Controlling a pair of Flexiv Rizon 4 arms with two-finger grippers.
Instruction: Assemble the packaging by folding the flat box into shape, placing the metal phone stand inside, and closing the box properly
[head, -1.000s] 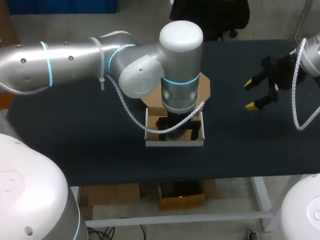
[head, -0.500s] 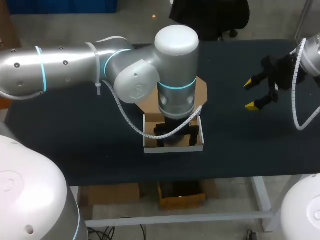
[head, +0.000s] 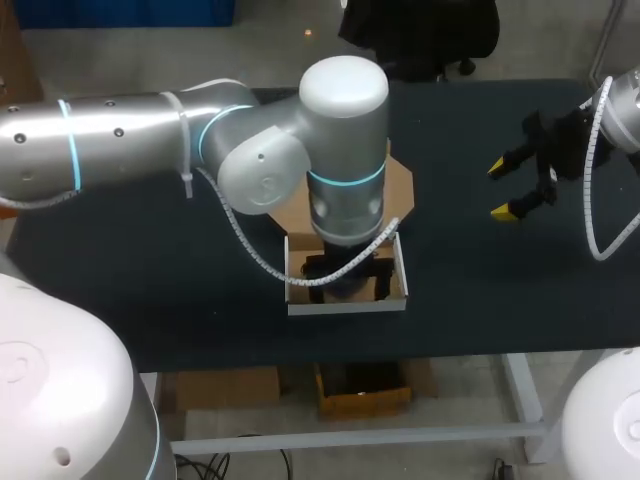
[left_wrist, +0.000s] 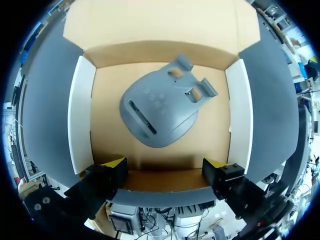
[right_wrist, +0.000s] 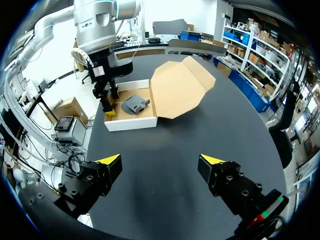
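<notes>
The box (head: 345, 306) is a shallow tray, white on its outer walls (left_wrist: 81, 120) and plain brown card inside, standing open near the middle of the dark counter (head: 180, 280). Its lid flap (head: 398, 185), brown with cut corners, lies folded back flat on the counter's far side. The metal phone stand (left_wrist: 160, 112) is a matt grey, rounded plate with a slot near one end and two small hinge lugs at the other. It lies flat on the box floor, clear of all four walls. There is one box (right_wrist: 131, 123), one stand (right_wrist: 135, 104) and one flap (right_wrist: 180, 87), with two grippers in sight. The left gripper (left_wrist: 165, 165) hangs over the box's near wall with its fingers wide apart and nothing between them, a yellow tip close to each near corner. Whether the tips touch the card cannot be told. The right gripper (head: 502, 190) is well apart to the right above bare counter (right_wrist: 165, 140), its fingers spread too and holding nothing. From overhead the left arm's wrist covers much of the box and hides most of the stand, and the left gripper (head: 345, 272) shows only as a dark shape in the tray.
</notes>
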